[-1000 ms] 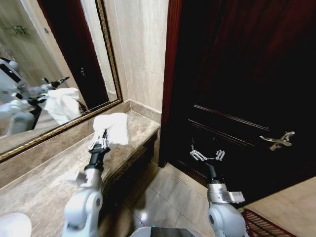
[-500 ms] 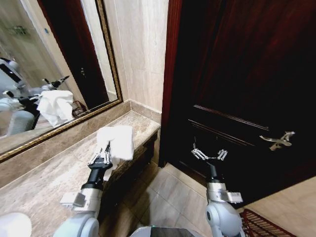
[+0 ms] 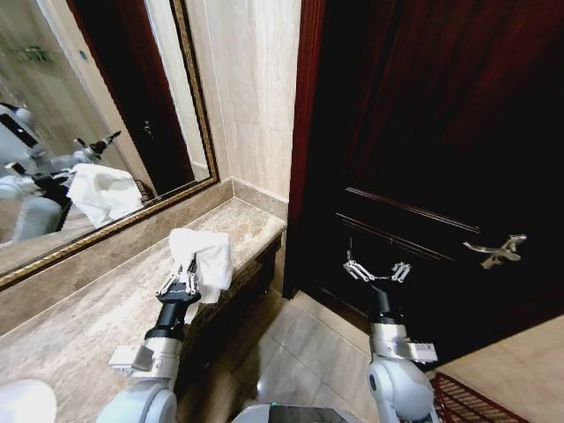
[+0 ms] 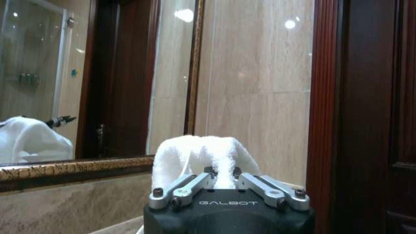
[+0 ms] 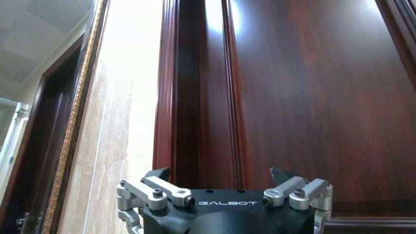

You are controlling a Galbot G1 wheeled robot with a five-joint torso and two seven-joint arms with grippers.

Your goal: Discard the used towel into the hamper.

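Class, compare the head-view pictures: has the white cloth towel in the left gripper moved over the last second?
Yes. The white cloth towel, clamped in the left gripper, has come lower and nearer the robot, away from the gold-framed mirror behind the marble counter.

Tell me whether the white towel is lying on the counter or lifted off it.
Lifted. The left gripper is shut on the white towel, which hangs bunched from its fingers above the marble counter.

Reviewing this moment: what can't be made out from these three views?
- Hamper: head view, cut off by the bottom edge, so its inside is unseen.
- Towel: left wrist view, its lower part is hidden behind the left gripper.
- Right gripper: right wrist view, finger linkages cut off by the bottom edge.
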